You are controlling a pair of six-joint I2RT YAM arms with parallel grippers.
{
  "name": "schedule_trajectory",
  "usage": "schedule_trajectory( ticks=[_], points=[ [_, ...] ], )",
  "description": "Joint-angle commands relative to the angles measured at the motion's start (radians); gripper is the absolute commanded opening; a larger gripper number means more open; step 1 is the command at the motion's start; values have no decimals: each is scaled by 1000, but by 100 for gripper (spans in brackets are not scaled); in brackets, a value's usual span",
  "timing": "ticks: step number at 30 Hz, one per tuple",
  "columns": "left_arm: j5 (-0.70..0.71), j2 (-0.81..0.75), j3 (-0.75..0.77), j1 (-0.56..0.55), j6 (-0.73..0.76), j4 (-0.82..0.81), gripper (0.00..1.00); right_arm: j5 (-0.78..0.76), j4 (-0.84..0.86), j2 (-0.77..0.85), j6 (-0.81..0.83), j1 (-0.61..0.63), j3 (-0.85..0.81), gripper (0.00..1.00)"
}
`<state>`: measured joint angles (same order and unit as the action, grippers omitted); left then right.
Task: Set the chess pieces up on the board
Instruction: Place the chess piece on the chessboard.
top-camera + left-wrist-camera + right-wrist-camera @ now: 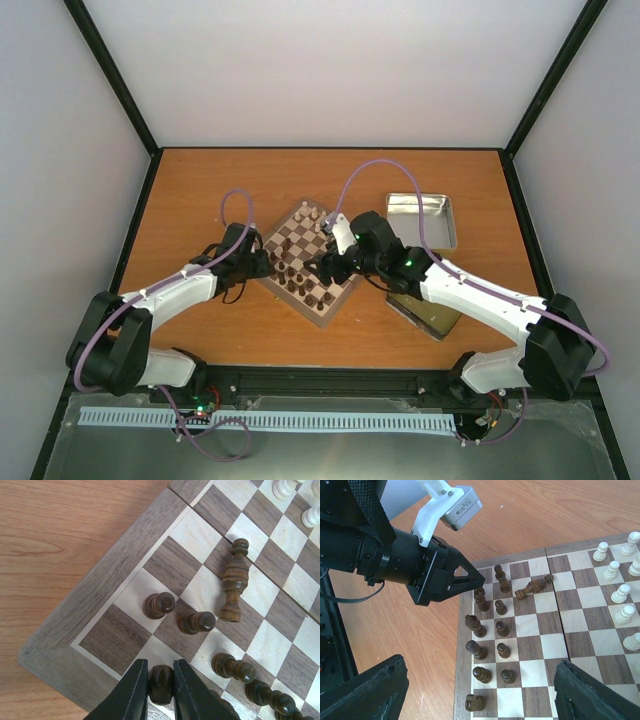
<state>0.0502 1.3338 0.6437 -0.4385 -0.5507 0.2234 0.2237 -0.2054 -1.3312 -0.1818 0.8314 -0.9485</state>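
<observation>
We are well into the job, but we are not done. The board [100, 580] sits in the middle of the desk [200, 200], turned like a diamond. Most of the dark pieces [502, 628] stand in two rows along the board's edge nearest the left arm.

The left jaws are pinching a small dark piece [161, 687] from both sides. It is at the edge row, close to a corner of the board. We cannot tell if this piece touches its square yet. The right jaws are spread wide with nothing between them, and they hang over the board near the dark rows.

What is left? A tall dark piece [235, 580] lies on its side just past the two rows, so we think it has to be stood up on its own square. The corner square by the left jaws looks bare, and we think a piece belongs there. The pinched piece must be let go too.

The light pieces [620, 592] stand on the other side of the board. A shiny tin [420, 218] sits on the desk beside the board.
</observation>
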Motion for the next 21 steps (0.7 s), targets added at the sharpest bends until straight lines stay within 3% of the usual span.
schedule_trajectory(
  ticks=[1,13,18,21],
  points=[
    [-16,5,5,-3,1,-33,17,-1,2,-9,-5,-6,1,80],
    [-2,-60,51,-3,4,68,26,-21,-9,-25,-37,-6,-22,80],
    [57,-160,79,-3,-20,117,30,-150,-139,-123,-216,-6,-145,78],
    [100,-252,71,-3,-40,114,37,-165,-235,-248,-309,-5,-257,74]
  ],
)
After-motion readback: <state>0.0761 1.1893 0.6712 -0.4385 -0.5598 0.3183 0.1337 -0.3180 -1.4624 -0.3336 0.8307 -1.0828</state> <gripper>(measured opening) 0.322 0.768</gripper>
